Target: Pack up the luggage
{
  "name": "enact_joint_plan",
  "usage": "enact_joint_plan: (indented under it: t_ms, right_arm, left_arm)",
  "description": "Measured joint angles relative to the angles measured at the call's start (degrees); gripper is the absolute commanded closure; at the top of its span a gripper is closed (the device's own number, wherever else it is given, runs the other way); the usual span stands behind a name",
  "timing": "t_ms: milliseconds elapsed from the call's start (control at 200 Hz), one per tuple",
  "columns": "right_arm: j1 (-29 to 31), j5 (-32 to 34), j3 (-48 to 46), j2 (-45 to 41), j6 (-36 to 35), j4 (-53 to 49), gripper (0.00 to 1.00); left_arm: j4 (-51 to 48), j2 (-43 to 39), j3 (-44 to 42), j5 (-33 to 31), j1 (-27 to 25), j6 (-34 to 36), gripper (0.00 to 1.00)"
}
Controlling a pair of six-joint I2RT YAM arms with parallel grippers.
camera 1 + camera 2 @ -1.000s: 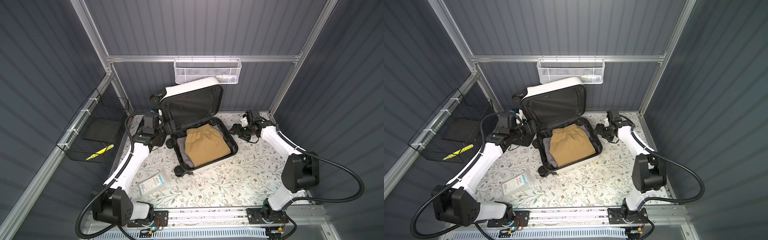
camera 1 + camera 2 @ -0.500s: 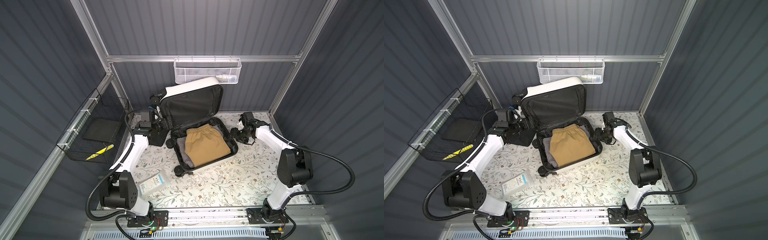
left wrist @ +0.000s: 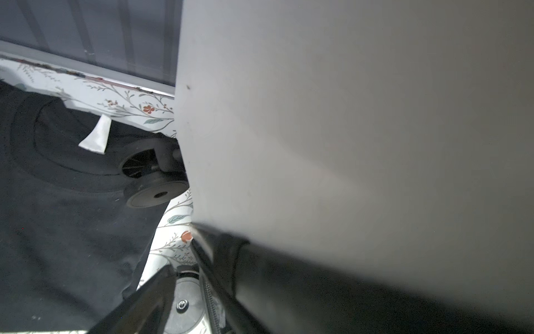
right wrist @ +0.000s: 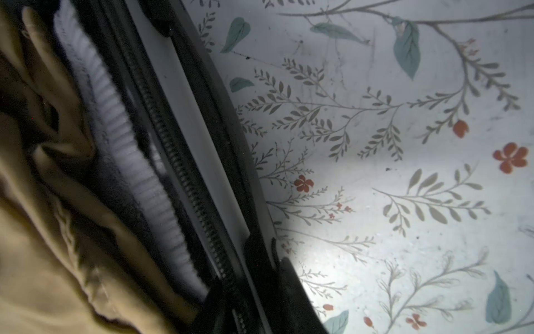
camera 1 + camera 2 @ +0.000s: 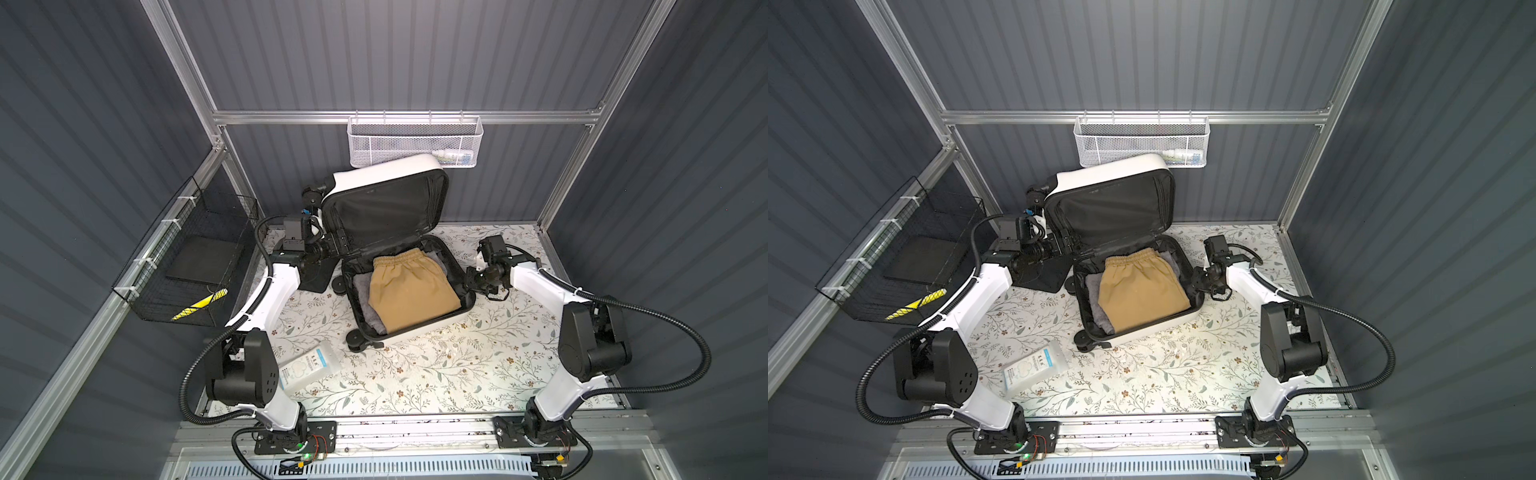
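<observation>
The floral table fills the cell floor. The luggage lies open at its rear middle: the lid stands nearly upright against the back wall with its black lining facing forward, and the base lies flat on the table in front of it. A black wire basket hangs on the left wall, and a white mesh basket hangs on the back rail above the lid. In the base, tan shorts lie over a grey knit. A black cloth lies on the table just left of the base, and a white packet lies near the front left. The left gripper is at the lid's lower left corner, jaws spread wide; the wrist view shows the lid's zipper edge between them. The right gripper is at the base's right rim with a jaw on either side; I cannot tell whether they press it.
</observation>
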Motion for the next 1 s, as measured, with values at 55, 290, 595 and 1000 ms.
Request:
enact_joint_plan:
  t_ms: [55,290,595,1000]
  right_arm:
    - [0.07,0.11,-0.96,-0.76,0.07,0.31,1.00]
    - [0.04,0.79,-5.73,-4.79,1.46,1.64,1.00]
    - [-4.81,0.07,-13.99,-12.66,3.93,2.32,1.00]
    - [-15.87,-0.85,-24.81,-23.82,6.75,4.81,1.00]
  left_arm:
    - [0.22,0.15,0.39,0.13,0.00,0.11,0.00]
    - [1.14,0.68,1.79,2.34,0.00,0.39,0.00]
    - [1.95,6.27,7.04,5.92,-0.50,0.35,0.00]
    - [1.86,15.10,16.59,6.12,-8.00,0.37,0.00]
